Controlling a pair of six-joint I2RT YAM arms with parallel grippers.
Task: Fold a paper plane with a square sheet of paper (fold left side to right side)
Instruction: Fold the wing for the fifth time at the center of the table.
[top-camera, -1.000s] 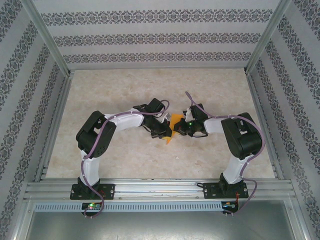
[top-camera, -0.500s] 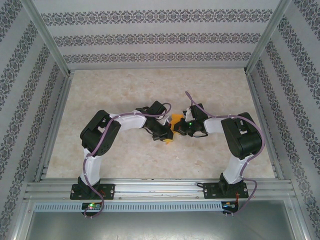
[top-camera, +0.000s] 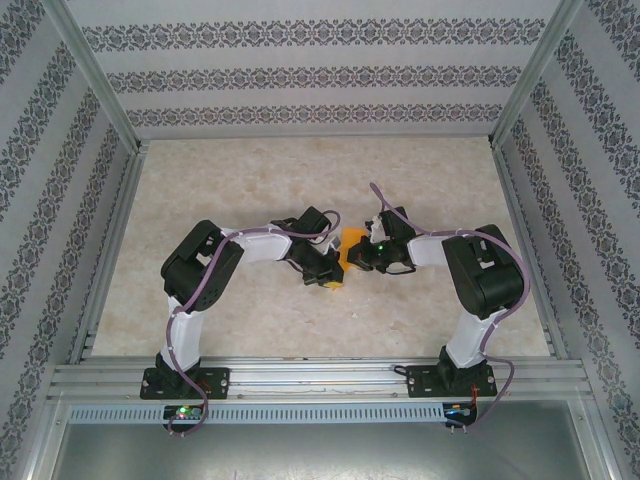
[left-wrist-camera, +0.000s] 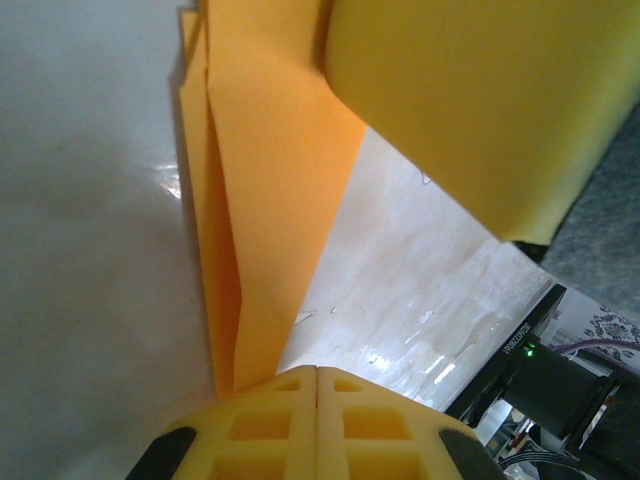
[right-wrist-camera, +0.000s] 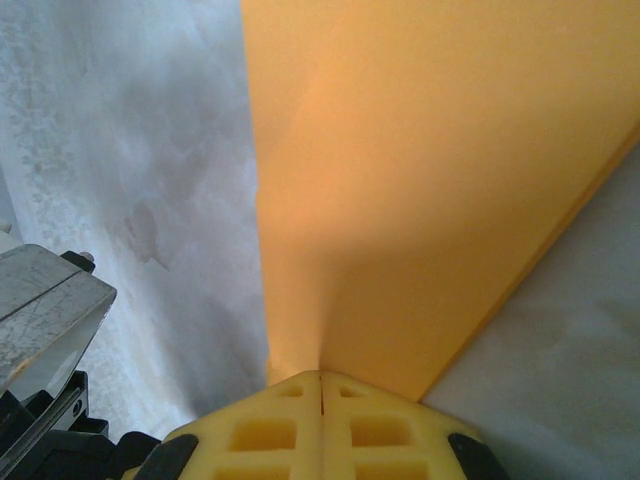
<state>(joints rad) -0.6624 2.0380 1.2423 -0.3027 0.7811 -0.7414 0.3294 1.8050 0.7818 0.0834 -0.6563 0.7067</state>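
We find the middle of the tabletop (top-camera: 250, 190) crowded: the left claw (top-camera: 332, 281) and the right claw (top-camera: 364, 258) both pinch the orange paper (top-camera: 350, 242), and their arms bar either side of it. Beyond the paper, bare tabletop runs to the patterned walls (top-camera: 320, 75). Nearer than the paper, open surface reaches the metal rail (top-camera: 320, 375).

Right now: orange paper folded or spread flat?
Folded. The left wrist view shows the square sheet of paper in overlapping layers with sharp creases. The left gripper and right gripper pinch it.
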